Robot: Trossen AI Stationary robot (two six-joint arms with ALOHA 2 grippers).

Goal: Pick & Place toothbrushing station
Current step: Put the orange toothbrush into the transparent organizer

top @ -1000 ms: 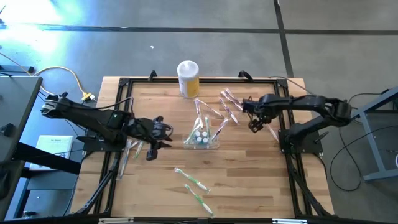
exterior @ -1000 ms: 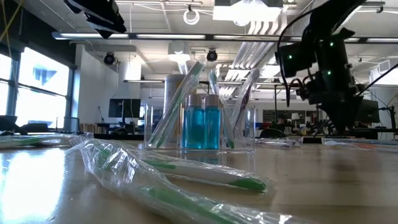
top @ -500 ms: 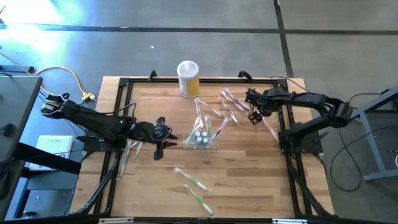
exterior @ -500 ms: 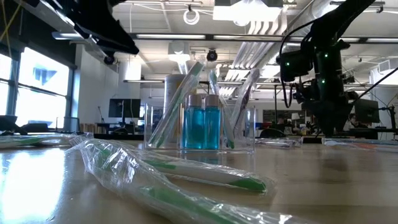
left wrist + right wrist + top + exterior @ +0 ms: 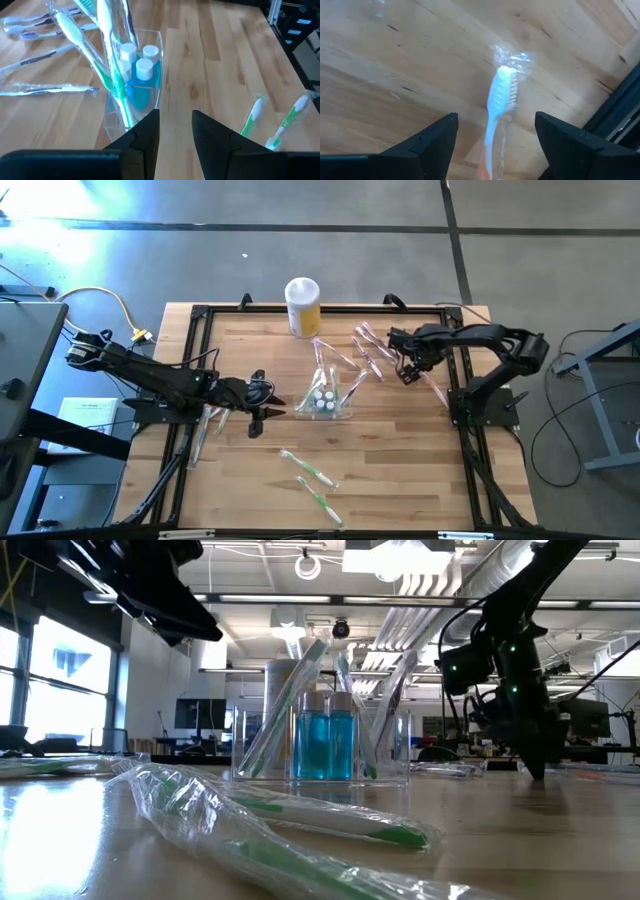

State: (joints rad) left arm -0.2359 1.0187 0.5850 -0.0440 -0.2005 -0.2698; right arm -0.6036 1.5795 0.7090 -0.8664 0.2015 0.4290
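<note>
At table centre: toothbrushing station, clear plastic holder, standing upright on the wooden table; holds blue white-capped bottles and wrapped green toothbrushes leaning out of it, so likely part-filled. Left gripper: just beside the station's near wall, fingers parted by a narrow gap with nothing between them, apparently lined up on the holder. Right gripper: low over a wrapped toothbrush lying near the table's right frame, fingers spread wide to either side of it, not yet closed; probably placed for a pick. Loose wrapped green toothbrushes: front of table. Yellow canister: rear edge. Changes from a second ago: left gripper has advanced toward the station; right arm has reached down, gripper shifted slightly toward the rear; station unmoved.
</note>
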